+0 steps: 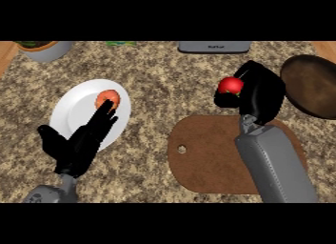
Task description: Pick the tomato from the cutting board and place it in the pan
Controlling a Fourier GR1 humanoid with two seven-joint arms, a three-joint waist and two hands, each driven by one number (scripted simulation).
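Two hands showed in the head view. The right hand was curled round the red tomato, which peeked out at the hand's left side, held up off the counter. It hung just beyond the far edge of the brown cutting board and just left of the dark brown pan, which sat at the right edge of the view; the tomato was not over the pan. The grey right forearm crossed the board's right part from the near edge. The board lay on the speckled granite counter, with a small hole near its left edge. The left hand stood open at the near left, fingers straight and pointing far, their tips overlapping a white plate that bore an orange-red round item. At the far left corner stood a pale pot with greenery, and a grey appliance showed at the far edge.
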